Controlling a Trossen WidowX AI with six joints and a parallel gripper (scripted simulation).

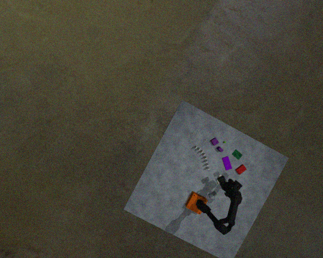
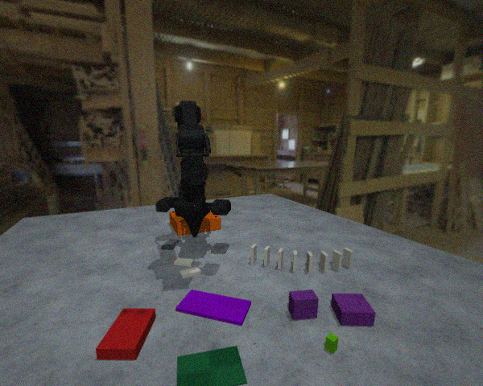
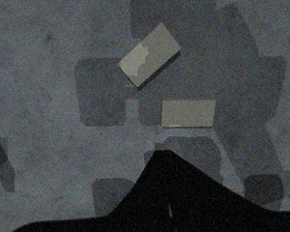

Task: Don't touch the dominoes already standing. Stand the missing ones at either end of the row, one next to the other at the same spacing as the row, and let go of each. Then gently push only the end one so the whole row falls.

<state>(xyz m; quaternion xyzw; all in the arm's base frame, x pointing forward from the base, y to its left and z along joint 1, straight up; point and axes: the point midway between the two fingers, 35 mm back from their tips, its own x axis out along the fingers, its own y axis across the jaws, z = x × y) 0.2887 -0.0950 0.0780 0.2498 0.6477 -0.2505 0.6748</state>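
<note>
A row of several cream dominoes (image 1: 201, 156) (image 2: 299, 259) stands upright in a gentle curve on the grey table (image 2: 46, 257). Two loose dominoes lie flat near the row's left end in the exterior view, one (image 2: 183, 262) (image 3: 188, 113) square to the wrist view and the other (image 2: 190, 272) (image 3: 150, 54) lying askew. They touch nothing. My gripper (image 1: 220, 179) (image 2: 195, 232) (image 3: 161, 157) is shut and empty. It points down and hangs above the two flat dominoes, well clear of them and of the row.
The arm's orange base (image 1: 193, 201) (image 2: 179, 224) sits behind the loose dominoes. In front lie a purple slab (image 2: 213, 306), a red slab (image 2: 126, 332), a green slab (image 2: 211, 367), two purple blocks (image 2: 303, 303) (image 2: 352, 309) and a small green cube (image 2: 331, 342).
</note>
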